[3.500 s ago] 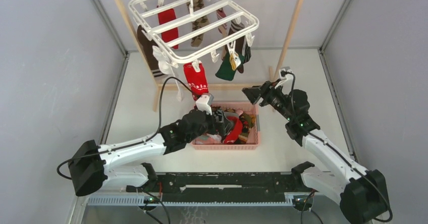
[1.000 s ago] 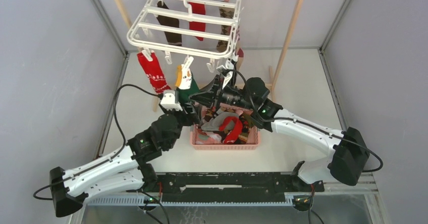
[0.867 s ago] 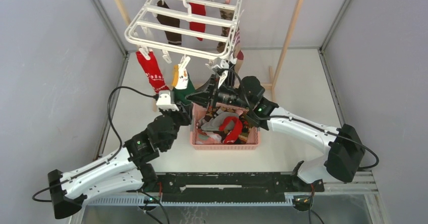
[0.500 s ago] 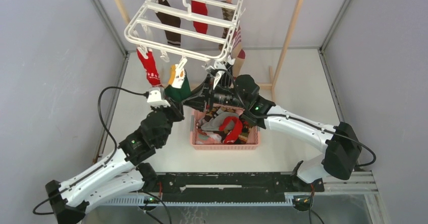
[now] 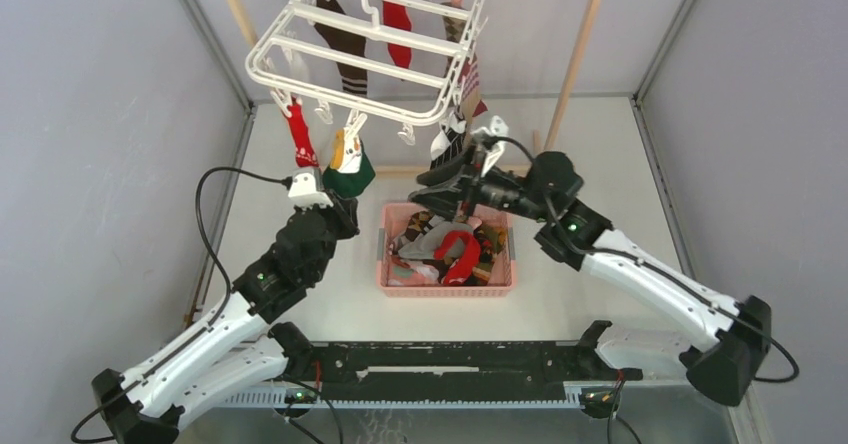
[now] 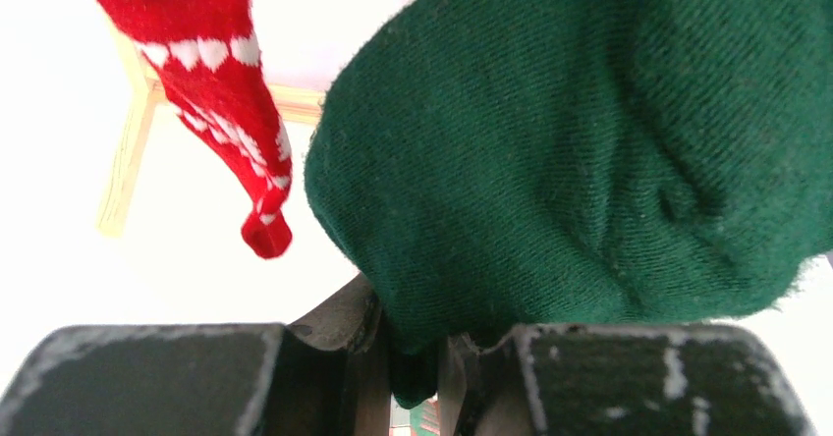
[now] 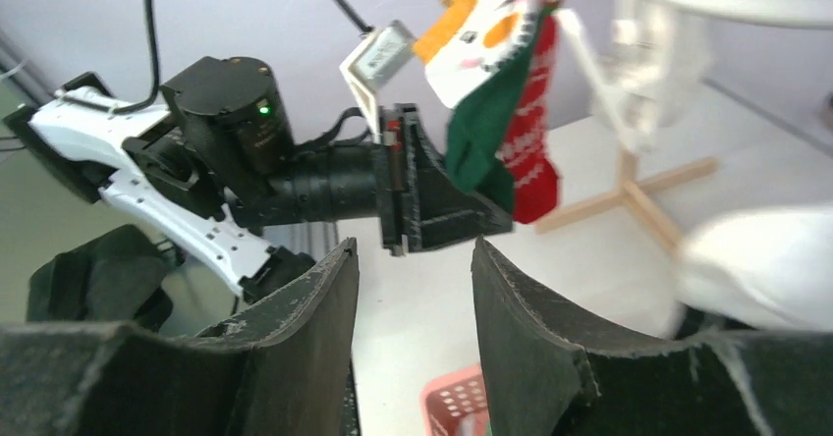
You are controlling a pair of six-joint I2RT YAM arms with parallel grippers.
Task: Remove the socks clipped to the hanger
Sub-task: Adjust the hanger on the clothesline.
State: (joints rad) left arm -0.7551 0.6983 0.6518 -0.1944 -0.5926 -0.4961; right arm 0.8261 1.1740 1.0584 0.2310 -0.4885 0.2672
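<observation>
Our left gripper (image 6: 413,377) clamped on the green sock (image 6: 589,141), right gripper (image 7: 413,299) apart and empty, we hold it almost still below the hanger (image 5: 340,94)

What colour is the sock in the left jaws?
Dark green sock; clearest in left wrist view.

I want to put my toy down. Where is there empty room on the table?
Bare table: between the basket and the right wall, and along the left wall. Crowded: the full basket, and under the hanger.
</observation>
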